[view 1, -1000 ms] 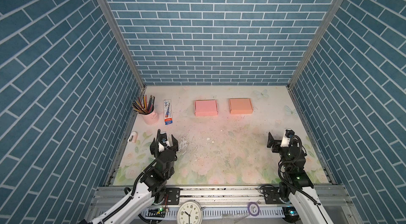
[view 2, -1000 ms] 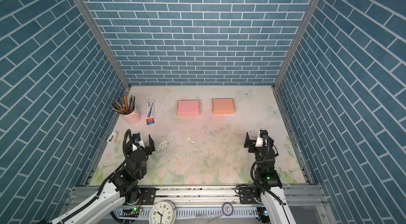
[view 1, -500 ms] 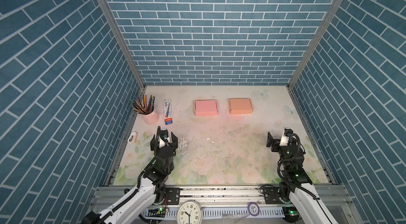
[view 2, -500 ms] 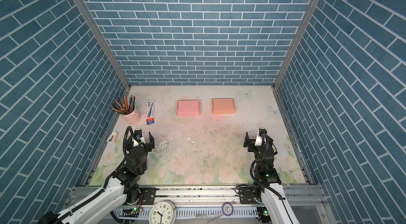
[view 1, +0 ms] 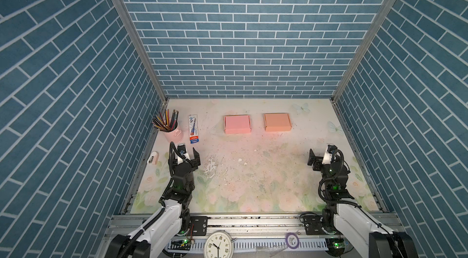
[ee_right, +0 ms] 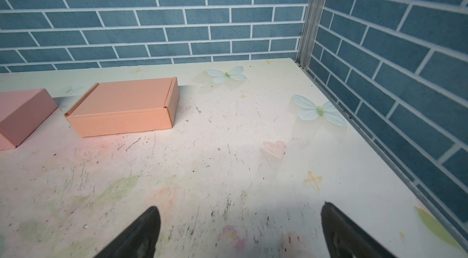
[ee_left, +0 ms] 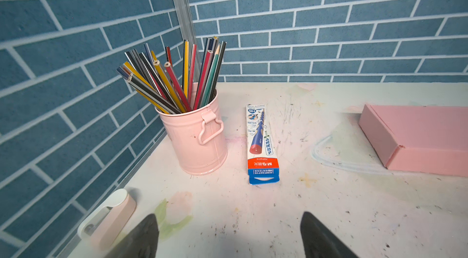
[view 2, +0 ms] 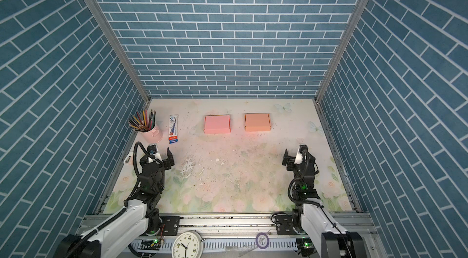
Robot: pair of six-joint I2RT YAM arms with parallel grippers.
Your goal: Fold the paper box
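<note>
Two closed paper boxes lie side by side at the far part of the table: a pink paper box (view 1: 237, 123) (view 2: 217, 124) (ee_left: 425, 130) (ee_right: 22, 110) and, to its right, an orange paper box (view 1: 277, 122) (view 2: 257, 122) (ee_right: 126, 102). My left gripper (view 1: 186, 154) (view 2: 157, 154) (ee_left: 229, 216) hovers open over the near left of the table, with nothing between its fingers. Over the near right, my right gripper (view 1: 321, 154) (view 2: 295, 154) (ee_right: 240, 206) is open and empty as well. Both grippers are well short of the boxes.
A pink cup of pencils (view 1: 172, 130) (ee_left: 195, 137) stands at the far left, with a blue pencil pack (view 1: 193, 129) (ee_left: 262, 148) beside it. A small pink and white case (view 1: 152, 158) (ee_left: 111, 216) lies by the left wall. Blue brick walls enclose three sides.
The left arm has straightened a little and its gripper has edged away from the front edge. The right gripper has barely shifted. Both stay open; the boxes have not moved.
</note>
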